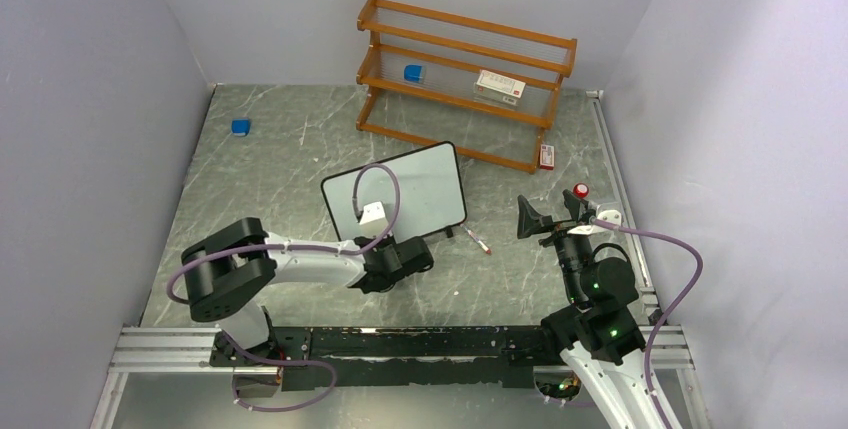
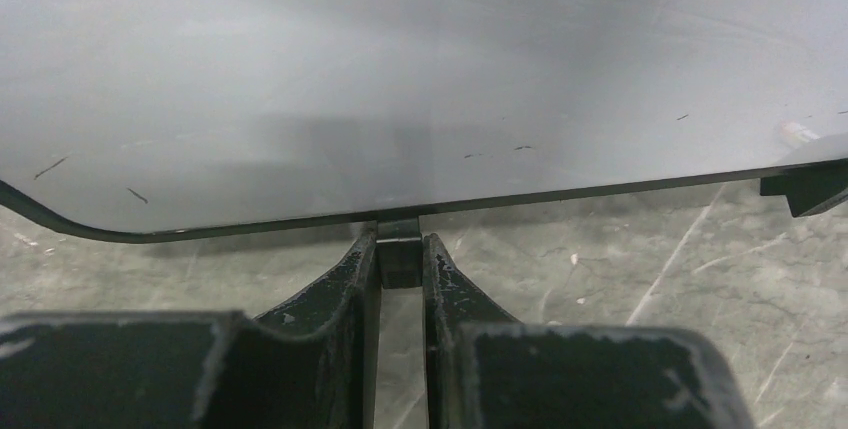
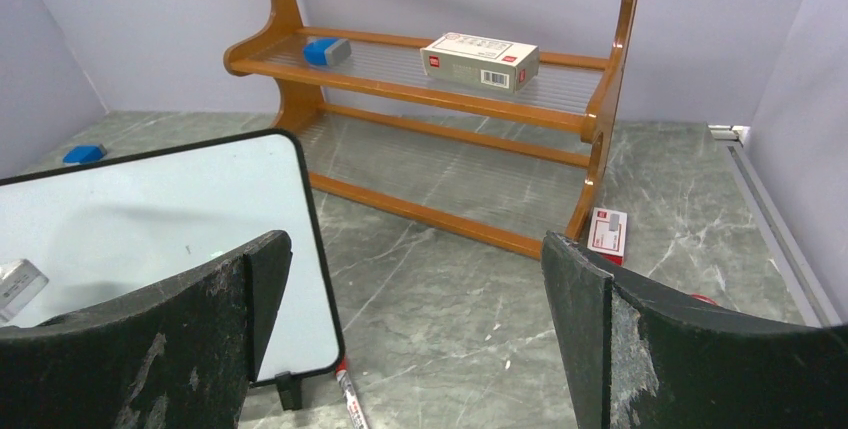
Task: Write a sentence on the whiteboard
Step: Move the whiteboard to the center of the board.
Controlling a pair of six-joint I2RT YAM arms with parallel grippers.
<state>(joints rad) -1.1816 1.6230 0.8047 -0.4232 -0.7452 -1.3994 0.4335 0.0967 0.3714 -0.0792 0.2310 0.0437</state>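
Left gripper [image 2: 400,249], nearly shut, pinches the black foot [image 2: 399,261] on the near edge of the whiteboard [image 1: 430,184], sitting mid-table before the wooden shelf [image 3: 603,119], presumably moving it into place for writing; right gripper [image 1: 553,214] hangs fully open, empty, near the marker [image 1: 478,241] beside the board, not yet picked.

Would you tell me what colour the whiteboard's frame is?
Black, all around the whiteboard; it shows best in the right wrist view.

The top camera looks down from high up and behind, seeing the whole table [image 1: 280,149]. The left wrist camera sits very close to the bottom edge of the whiteboard [image 2: 400,79]. The right wrist camera looks low toward the shelf [image 3: 400,92]. All three see the whiteboard.
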